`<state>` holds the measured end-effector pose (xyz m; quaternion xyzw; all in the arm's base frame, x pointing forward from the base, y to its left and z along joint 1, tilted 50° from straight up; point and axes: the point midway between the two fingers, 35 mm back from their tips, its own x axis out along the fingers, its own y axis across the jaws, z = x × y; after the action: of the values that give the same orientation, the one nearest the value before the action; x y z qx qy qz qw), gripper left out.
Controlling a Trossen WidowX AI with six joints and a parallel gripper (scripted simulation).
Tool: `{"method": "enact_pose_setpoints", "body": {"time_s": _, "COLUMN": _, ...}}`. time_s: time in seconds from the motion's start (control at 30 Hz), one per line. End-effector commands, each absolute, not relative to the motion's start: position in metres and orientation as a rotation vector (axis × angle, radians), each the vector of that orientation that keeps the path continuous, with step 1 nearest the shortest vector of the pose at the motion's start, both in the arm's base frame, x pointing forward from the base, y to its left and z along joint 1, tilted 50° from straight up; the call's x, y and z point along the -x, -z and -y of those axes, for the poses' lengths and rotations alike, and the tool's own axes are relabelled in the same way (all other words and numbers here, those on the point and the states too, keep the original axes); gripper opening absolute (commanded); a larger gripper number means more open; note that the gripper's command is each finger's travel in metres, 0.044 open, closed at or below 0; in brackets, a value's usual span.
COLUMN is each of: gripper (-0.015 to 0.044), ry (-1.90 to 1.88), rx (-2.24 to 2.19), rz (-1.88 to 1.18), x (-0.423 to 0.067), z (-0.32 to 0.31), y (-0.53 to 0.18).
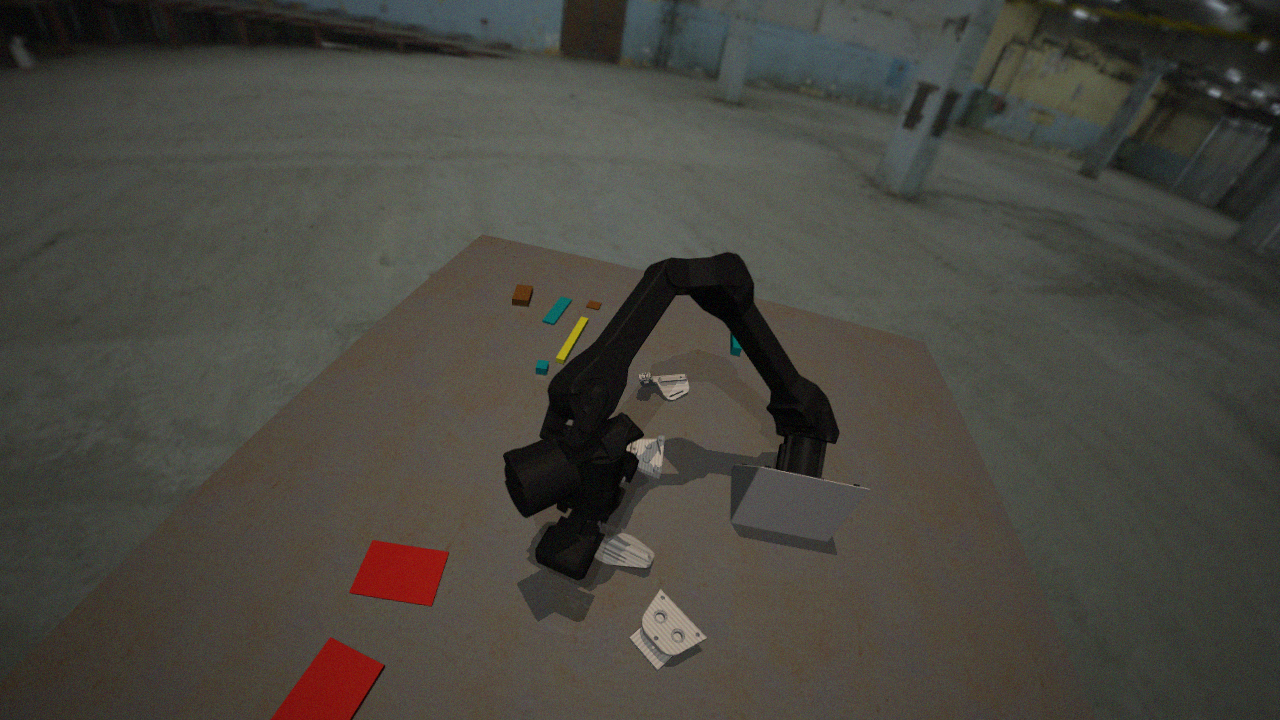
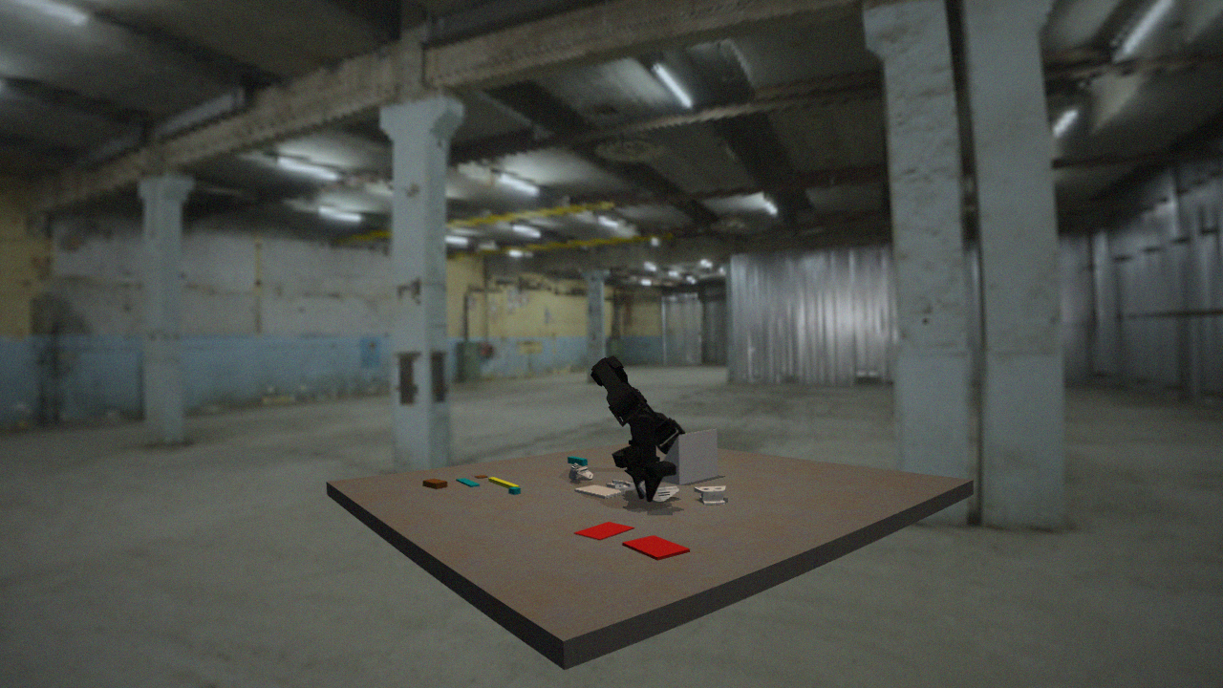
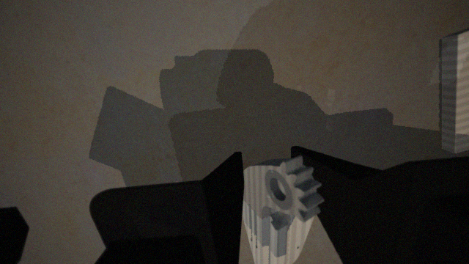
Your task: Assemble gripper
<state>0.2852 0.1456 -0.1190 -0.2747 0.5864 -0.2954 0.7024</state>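
Observation:
My gripper (image 3: 266, 155) (image 2: 647, 497) is shut on a pale striped jaw (image 3: 256, 183) (image 1: 628, 551) (image 2: 664, 492), low at the table top. Its gear teeth and round hole face up between the fingers in the wrist view. The other jaw (image 1: 671, 385) (image 2: 581, 473) lies farther back, apart. What looks like the gripper base (image 1: 653, 454) (image 2: 598, 491) lies behind my hand, partly hidden by the arm; its pins cannot be made out. Its edge seems to show in the wrist view (image 3: 448, 95). A piece with two round holes, likely the housing plate (image 1: 671, 622) (image 2: 709, 489), stands apart near the front.
Two red squares (image 1: 400, 573) (image 2: 655, 548) lie on the table. A grey panel (image 1: 796, 505) (image 2: 697, 456) stands at the arm's foot. Farther back are a yellow bar (image 1: 572, 340), a brown block (image 1: 521, 295), a teal bar (image 1: 556, 310), a teal cube (image 1: 541, 367) and a teal block (image 1: 735, 345).

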Motion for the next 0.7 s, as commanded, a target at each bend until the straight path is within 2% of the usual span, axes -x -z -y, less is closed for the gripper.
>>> {"method": "enact_pose_setpoints", "body": {"time_s": 0.0, "gripper": 0.0037, "ry": 0.651, "rx": 0.620, "rz": -1.304, "x": -0.285, "z": -0.146, "y": 0.119}}
{"method": "enact_pose_setpoints", "body": {"time_s": 0.67, "gripper": 0.0037, "ry": 0.646, "rx": 0.619, "rz": -1.306, "x": -0.283, "z": -0.160, "y": 0.107}}
